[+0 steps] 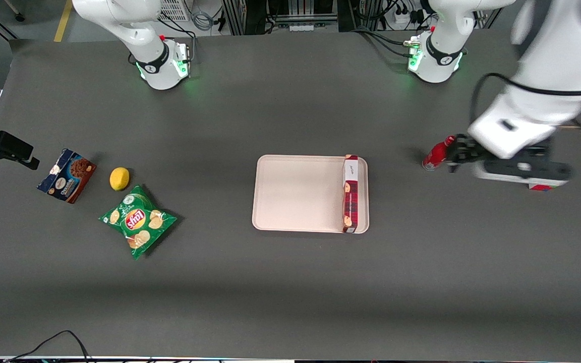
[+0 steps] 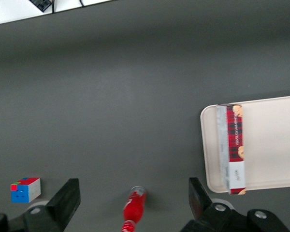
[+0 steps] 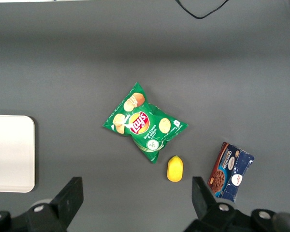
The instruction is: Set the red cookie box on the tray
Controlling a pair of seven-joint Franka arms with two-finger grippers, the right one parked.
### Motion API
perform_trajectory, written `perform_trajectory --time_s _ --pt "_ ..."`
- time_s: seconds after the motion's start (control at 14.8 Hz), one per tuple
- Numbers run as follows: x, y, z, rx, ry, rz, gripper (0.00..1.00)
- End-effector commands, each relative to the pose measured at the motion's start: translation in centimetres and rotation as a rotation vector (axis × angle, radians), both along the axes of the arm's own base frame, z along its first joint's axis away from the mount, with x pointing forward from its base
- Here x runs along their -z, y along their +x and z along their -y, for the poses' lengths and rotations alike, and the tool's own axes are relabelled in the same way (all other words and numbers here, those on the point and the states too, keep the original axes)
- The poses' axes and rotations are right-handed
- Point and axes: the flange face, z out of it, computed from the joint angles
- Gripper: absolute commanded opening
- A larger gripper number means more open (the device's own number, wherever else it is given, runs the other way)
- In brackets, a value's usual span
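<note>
The tray (image 1: 300, 194) lay flat in the middle of the desk (image 1: 290, 282), and it held one thing only — the red cookie box (image 1: 350, 194), standing on its long narrow edge along the tray's rim at the side toward my end of the desk, its white label panel at the end farther from the front camera. The rest of the tray's floor was bare.

My jaws (image 2: 133, 203) hung spread wide, gripping nothing and touching nothing — well apart from the tray, above the desk. Between my fingers (image 2: 65, 200) a red bottle (image 2: 134, 209) stood upright on the desk below, and a colour cube (image 2: 25, 189) sat just beside them.

Toward the parked arm's end lay a green chip bag (image 1: 137, 221), a lemon (image 1: 119, 178) and a blue cookie box (image 1: 67, 175).
</note>
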Motion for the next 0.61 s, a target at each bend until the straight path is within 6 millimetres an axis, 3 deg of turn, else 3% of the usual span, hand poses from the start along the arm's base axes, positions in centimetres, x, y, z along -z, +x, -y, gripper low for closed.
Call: perform_trajectory --time_s 0.0,0.13,0.4,0.54 --pt "0.7 -0.6 -8.7 0.018 -0.06 -0.017 1.0" --pt "0.9 -0.7 -10.8 -0.023 -0.075 -0.04 1.0" --pt "0.9 -0.9 -12.3 -0.06 -0.056 -0.054 1.0" --pt "0.4 -1.9 -12.2 -0.056 -0.052 -0.054 1.0"
